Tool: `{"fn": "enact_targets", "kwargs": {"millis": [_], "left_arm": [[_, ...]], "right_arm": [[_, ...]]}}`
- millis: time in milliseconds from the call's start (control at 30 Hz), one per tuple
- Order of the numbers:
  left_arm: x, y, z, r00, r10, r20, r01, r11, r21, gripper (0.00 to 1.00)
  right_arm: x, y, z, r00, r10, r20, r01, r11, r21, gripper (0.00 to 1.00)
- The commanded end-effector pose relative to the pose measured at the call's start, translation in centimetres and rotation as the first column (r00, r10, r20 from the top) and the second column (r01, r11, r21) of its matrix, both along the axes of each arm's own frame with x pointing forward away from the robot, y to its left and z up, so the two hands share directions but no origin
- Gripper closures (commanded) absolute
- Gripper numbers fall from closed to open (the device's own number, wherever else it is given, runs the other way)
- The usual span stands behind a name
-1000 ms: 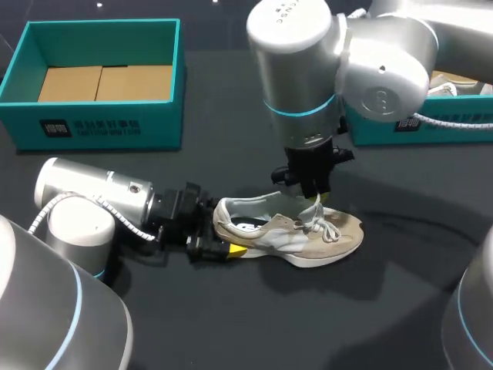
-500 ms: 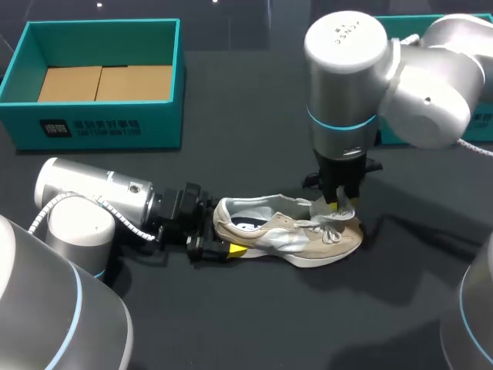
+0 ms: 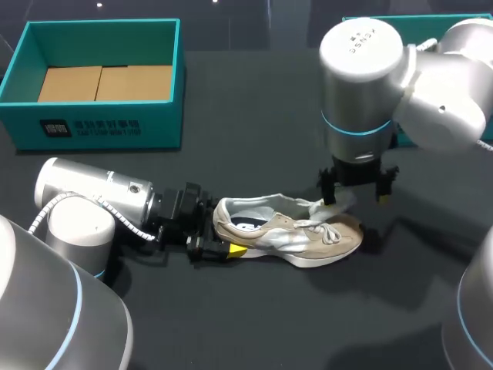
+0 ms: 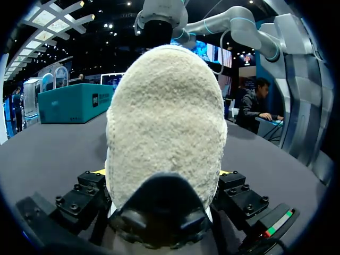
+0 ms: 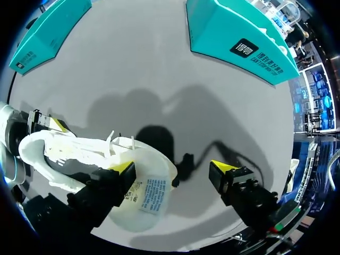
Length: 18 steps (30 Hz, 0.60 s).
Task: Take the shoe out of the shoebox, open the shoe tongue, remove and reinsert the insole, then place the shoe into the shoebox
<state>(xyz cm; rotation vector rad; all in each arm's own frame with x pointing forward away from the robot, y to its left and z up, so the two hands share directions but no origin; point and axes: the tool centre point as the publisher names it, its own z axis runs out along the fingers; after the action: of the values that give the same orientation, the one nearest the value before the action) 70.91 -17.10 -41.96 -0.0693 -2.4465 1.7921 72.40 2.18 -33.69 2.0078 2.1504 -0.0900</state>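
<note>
A beige and white shoe [image 3: 289, 231] lies on the black table, toe to the right. Its heel [image 4: 164, 117] sits between my left gripper's fingers [image 3: 209, 240], which touch it on both sides. The tongue [image 3: 333, 206], white with a printed label [image 5: 151, 194], is folded forward over the laces toward the toe. My right gripper [image 3: 354, 193] hangs just above the toe, fingers wide open [image 5: 172, 169]. One yellow fingertip [image 5: 122, 167] is beside the tongue and the other is over bare table; nothing is gripped.
A teal shoebox [image 3: 108, 123] with a cardboard floor stands at the back left. A second teal box [image 3: 416, 17] stands at the back right, mostly hidden behind my right arm; its wall [image 5: 234, 32] shows ahead of the right gripper.
My right gripper moved right from over the laces to above the toe, drawing the tongue forward, then opened and let go of it. The left arm and shoe stayed put.
</note>
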Motion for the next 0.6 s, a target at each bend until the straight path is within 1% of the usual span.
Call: {"fn": "enact_targets", "kwargs": {"millis": [33,67,167,200,300,400,433,467,500,567,600], "left_arm": [[-0.1,0.1,-0.3,1.000,0.000,0.000,0.000,1.000,-0.001,1.00],[-0.1,0.1,-0.3,1.000,0.000,0.000,0.000,1.000,-0.001,1.00],[-0.1,0.1,-0.3,1.000,0.000,0.000,0.000,1.000,-0.001,1.00],[-0.1,0.1,-0.3,1.000,0.000,0.000,0.000,1.000,-0.001,1.00],[-0.1,0.1,-0.3,1.000,0.000,0.000,0.000,1.000,-0.001,1.00],[-0.1,0.1,-0.3,1.000,0.000,0.000,0.000,1.000,-0.001,1.00],[-0.1,0.1,-0.3,1.000,0.000,0.000,0.000,1.000,-0.001,1.00],[-0.1,0.1,-0.3,1.000,0.000,0.000,0.000,1.000,-0.001,1.00],[-0.1,0.1,-0.3,1.000,0.000,0.000,0.000,1.000,-0.001,1.00],[-0.1,0.1,-0.3,1.000,0.000,0.000,0.000,1.000,-0.001,1.00],[-0.1,0.1,-0.3,1.000,0.000,0.000,0.000,1.000,-0.001,1.00]], "right_arm": [[-0.9,1.1,3.9,1.000,0.011,0.026,-0.010,0.999,-0.033,0.14],[-0.9,1.4,4.7,1.000,0.009,0.026,-0.008,0.999,-0.047,0.20],[-1.0,3.0,7.2,0.999,0.038,0.032,-0.037,0.998,-0.056,0.50],[-1.0,3.6,7.7,0.998,0.050,0.027,-0.048,0.996,-0.077,0.53],[-1.0,5.4,9.2,0.993,0.116,0.012,-0.115,0.990,-0.077,0.53],[-1.1,7.1,10.3,0.974,0.225,0.004,-0.224,0.972,-0.075,0.54],[-1.1,7.7,10.7,0.963,0.271,-0.002,-0.270,0.960,-0.077,0.55],[-1.1,8.0,10.9,0.955,0.295,-0.006,-0.295,0.953,-0.076,0.58],[-1.2,8.5,11.1,0.941,0.339,-0.017,-0.339,0.938,-0.072,0.67],[-1.3,9.1,11.4,0.913,0.408,-0.025,-0.408,0.911,-0.050,0.91],[-1.5,9.6,11.6,0.885,0.464,-0.031,-0.465,0.885,-0.024,1.00]]}}
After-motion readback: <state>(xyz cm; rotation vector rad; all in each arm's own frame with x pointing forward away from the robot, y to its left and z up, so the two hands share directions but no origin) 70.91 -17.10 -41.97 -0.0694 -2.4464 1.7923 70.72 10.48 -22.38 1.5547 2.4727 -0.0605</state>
